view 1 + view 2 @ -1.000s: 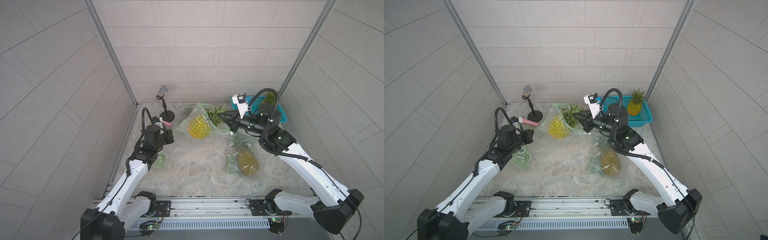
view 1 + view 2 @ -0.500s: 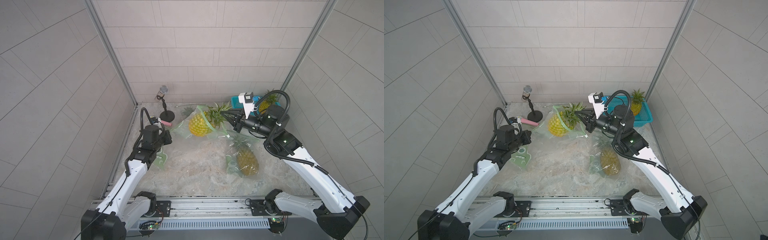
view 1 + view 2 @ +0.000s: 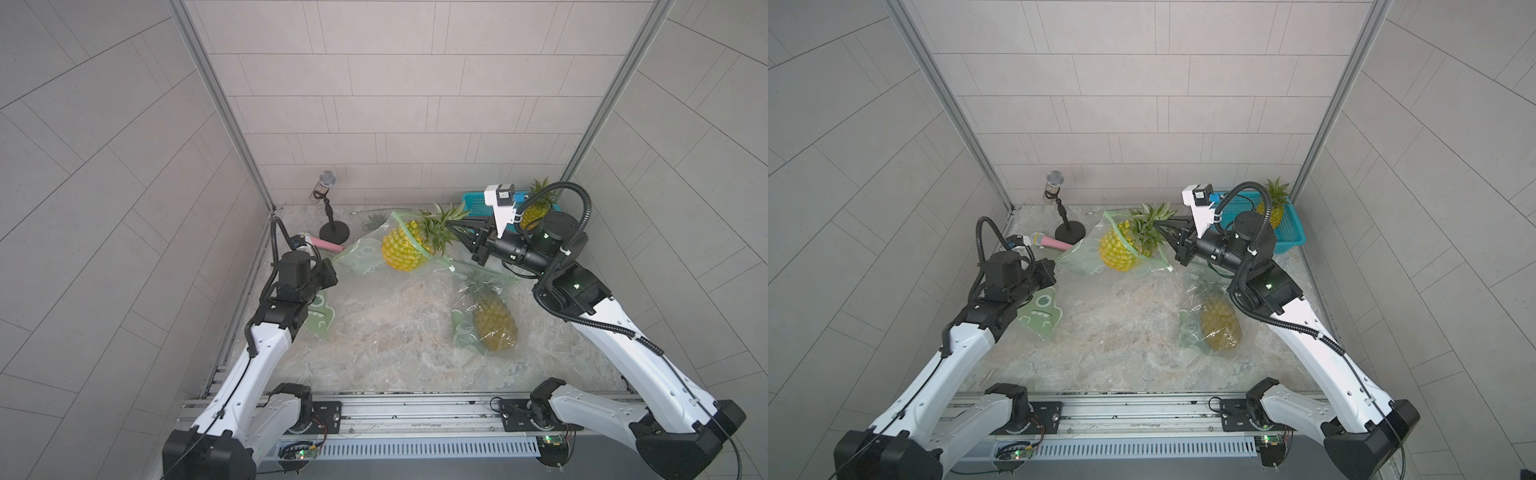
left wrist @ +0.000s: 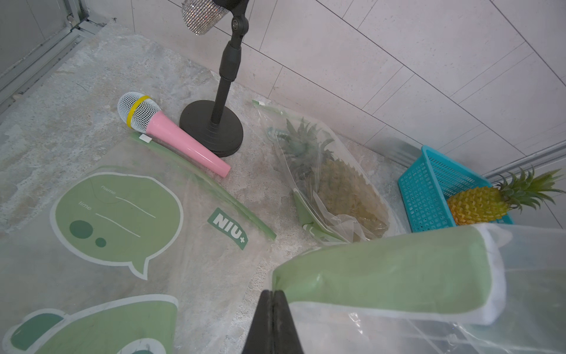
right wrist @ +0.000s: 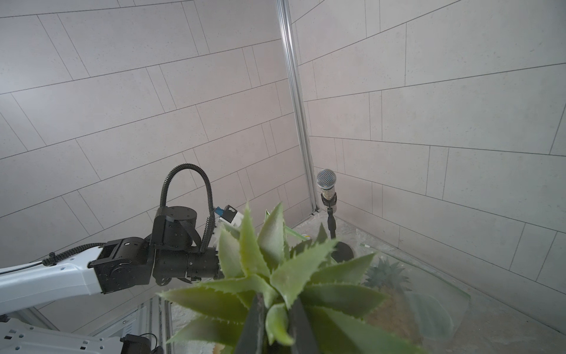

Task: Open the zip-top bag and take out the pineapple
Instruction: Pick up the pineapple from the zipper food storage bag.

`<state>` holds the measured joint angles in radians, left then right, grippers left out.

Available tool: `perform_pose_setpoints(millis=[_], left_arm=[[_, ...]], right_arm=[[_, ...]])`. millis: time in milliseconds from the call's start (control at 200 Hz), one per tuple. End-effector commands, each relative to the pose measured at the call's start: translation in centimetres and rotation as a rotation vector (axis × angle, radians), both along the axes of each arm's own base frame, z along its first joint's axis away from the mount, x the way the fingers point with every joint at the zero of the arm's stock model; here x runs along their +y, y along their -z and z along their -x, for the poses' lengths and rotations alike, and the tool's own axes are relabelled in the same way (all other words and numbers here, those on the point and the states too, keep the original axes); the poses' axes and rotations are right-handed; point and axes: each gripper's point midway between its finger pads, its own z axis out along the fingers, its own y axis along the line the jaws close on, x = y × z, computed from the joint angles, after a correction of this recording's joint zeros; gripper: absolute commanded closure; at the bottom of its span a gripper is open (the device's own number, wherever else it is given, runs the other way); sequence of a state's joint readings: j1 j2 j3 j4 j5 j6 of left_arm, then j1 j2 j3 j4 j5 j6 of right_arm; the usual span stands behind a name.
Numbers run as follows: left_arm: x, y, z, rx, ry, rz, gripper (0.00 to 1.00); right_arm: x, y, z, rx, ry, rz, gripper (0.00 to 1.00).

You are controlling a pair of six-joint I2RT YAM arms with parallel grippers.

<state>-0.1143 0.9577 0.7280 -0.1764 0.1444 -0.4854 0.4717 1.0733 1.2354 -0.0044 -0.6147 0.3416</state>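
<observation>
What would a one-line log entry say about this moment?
left gripper: shut on zip-top bag edge | right gripper: shut on pineapple crown | pineapple: body partly out of bag | step: extraction not finished

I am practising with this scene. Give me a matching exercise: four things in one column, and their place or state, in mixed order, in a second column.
1 pink plastic microphone
2 glittery silver microphone
3 turquoise plastic basket
4 right gripper

A shut on a green pineapple crown
B lying on the table
C contains a bare pineapple
D held in a black stand

Pairs: 1-B, 2-D, 3-C, 4-A
</observation>
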Motion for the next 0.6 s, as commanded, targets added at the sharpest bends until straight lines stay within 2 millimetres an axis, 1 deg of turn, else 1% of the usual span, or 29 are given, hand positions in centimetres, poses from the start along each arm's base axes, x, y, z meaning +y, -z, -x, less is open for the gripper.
perform_pose_setpoints(millis=[0, 140, 295, 595], left_arm=[[1.4, 0.1, 0.1, -0.012, -0.069, 0.010, 1.00], [1.9, 0.2, 0.1, -0.008, -0.084, 0.009, 1.00], [1.6, 0.4, 0.2, -0.001, -0.062, 0.000, 1.00], [2.8, 1.0, 0.3, 0.023, -0.130, 0.007, 1.00]], right_arm=[[-2.0, -6.9, 2.9, -0.229, 0.016, -0.126, 1.00], [-2.0, -7.2, 3.3, -0.238, 0.006, -0.128, 1.00], [-2.0, -7.4, 3.5, -0.247, 0.003, -0.131, 1.00], [-2.2, -7.7, 4.1, -0.265, -0.007, -0.142, 1.00]])
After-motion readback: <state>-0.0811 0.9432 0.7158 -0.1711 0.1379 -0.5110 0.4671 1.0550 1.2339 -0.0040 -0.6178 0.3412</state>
